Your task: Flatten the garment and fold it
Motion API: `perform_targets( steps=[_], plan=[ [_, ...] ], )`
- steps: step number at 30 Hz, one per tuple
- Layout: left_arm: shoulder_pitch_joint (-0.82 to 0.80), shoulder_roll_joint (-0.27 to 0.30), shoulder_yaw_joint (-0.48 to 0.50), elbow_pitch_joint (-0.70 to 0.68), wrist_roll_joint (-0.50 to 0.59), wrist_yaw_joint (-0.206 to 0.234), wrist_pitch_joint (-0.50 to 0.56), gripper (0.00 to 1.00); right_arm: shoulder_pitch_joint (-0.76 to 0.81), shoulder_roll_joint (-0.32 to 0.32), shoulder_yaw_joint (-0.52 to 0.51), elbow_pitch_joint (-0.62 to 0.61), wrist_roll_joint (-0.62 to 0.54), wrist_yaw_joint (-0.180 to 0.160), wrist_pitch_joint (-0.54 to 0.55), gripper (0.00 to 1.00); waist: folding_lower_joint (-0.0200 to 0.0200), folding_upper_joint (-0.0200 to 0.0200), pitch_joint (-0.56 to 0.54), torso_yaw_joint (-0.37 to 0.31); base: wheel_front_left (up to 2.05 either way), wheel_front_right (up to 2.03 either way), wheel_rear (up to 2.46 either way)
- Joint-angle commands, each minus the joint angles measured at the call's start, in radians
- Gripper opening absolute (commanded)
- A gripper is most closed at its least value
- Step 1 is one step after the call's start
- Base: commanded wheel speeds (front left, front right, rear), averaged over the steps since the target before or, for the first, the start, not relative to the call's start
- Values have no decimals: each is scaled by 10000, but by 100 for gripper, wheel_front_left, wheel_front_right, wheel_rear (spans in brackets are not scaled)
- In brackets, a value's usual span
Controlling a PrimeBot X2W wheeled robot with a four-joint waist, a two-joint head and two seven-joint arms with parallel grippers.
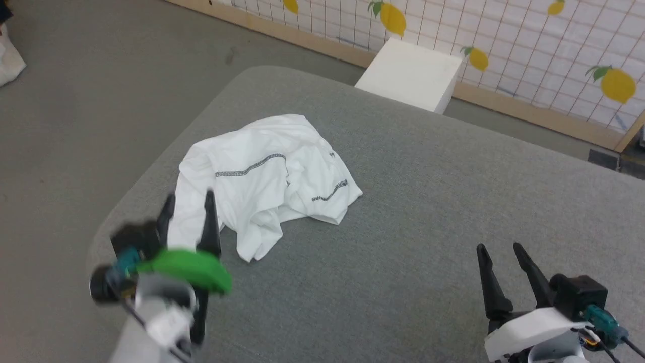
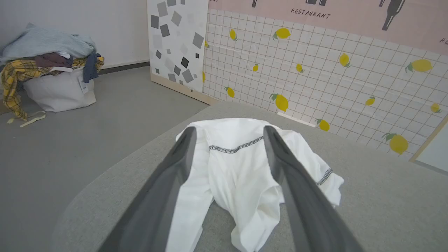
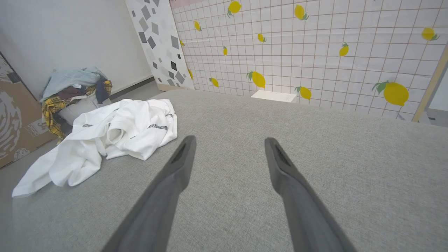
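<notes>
- Jaws apart on both: left gripper (image 1: 189,196) at the white shirt's (image 1: 262,176) seven-o'clock edge, right gripper (image 1: 500,248) well apart, four o'clock.
- White box (image 1: 410,73) beyond, one o'clock.

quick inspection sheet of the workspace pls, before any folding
surface: grey fabric tabletop, bare apart from the garment
job's things: white garment crumpled in a heap near the left edge, not flattened
clutter: nothing seen on the tabletop
tools: left tool open at the garment's near edge; right tool open over bare tabletop, holding nothing
cables: dark cable at the right wrist, off the cloth
surroundings: white box beyond the table; laundry basket heaped with clothes on the floor; lemon-print wall
</notes>
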Motion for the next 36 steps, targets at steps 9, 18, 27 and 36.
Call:
perform_targets(
  steps=[9, 18, 27, 36],
  plan=[
    [-4835, 477, 512, 2807, -2329, -969, 4187, 100, -791, -6, -152, -854, -678, -15, 757, 100, 0, 0, 1953, -1320, 0, 0, 0],
    [-6634, 1133, -17, 5134, -2792, -801, 8574, 100, -957, -6, -508, -1513, -981, -15, 1087, 100, 0, 0, 3148, -2268, 0, 0, 0],
    [-6353, 1179, -437, 6179, -2478, -434, 8981, 100, -1010, -6, -676, -1874, -1090, -15, 1231, 100, 0, 0, 3666, -2411, 0, 0, 0],
    [-6720, 1082, -31, 6182, -2228, 200, 5741, 0, -1015, -6, -477, -1520, -719, -15, 1008, 100, 0, 0, 3086, -2185, 0, 0, 0]
  ],
)
